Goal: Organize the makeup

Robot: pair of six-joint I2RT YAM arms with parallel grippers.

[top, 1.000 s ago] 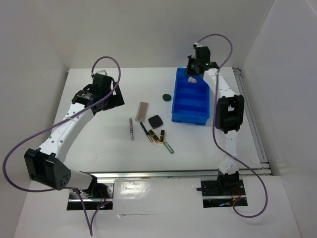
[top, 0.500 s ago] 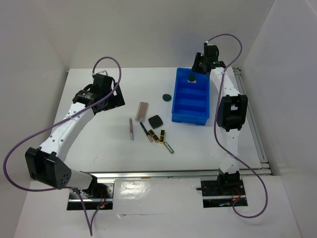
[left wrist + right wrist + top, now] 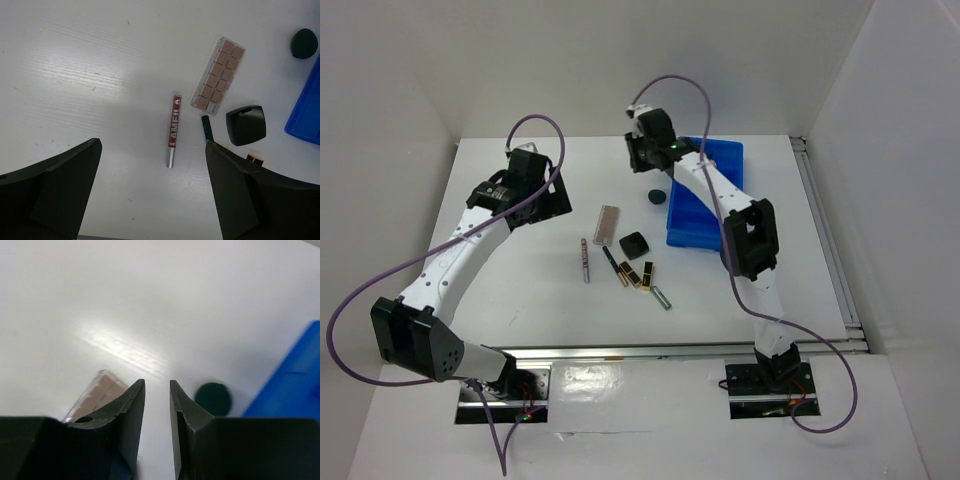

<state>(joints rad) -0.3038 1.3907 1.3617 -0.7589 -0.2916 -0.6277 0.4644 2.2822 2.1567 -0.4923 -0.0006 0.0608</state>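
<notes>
**Makeup Spread Left of the Bin, Both Grippers Empty**

The makeup is seen lying loose on the white table (image 3: 520, 300), to the left of the blue bin (image 3: 692, 230). A round dark green pad (image 3: 658, 196) is set just beside the bin's left wall, not touching it. Nearer and further left the tan palette (image 3: 607, 224) is laid lengthwise, and the black compact (image 3: 634, 243) is placed just beside its near end. A red pencil (image 3: 585, 260) and a dark pencil (image 3: 610, 257) are found nearer still, the dark one close to the compact's corner. Two black-gold lipsticks (image 3: 629, 272) are laid side by side beyond the dark pencil's near tip, and the green tube (image 3: 662, 297) is placed nearest the arm bases.

The right gripper (image 3: 157, 385) is held above the table on the far side of the pad, by the bin's far left corner. Its jaws are parted by only a narrow slit, and nothing is gripped. In its wrist view the pad is seen just right of the fingers, and the palette is partly hidden behind the left finger. The right arm is stretched across the bin, so most of the bin's inside is hidden in the top view.

The left gripper (image 3: 152, 145) is held well to the left of the group. Its jaws are spread wide and nothing is held. In its wrist view the red pencil is framed between the fingers.
</notes>
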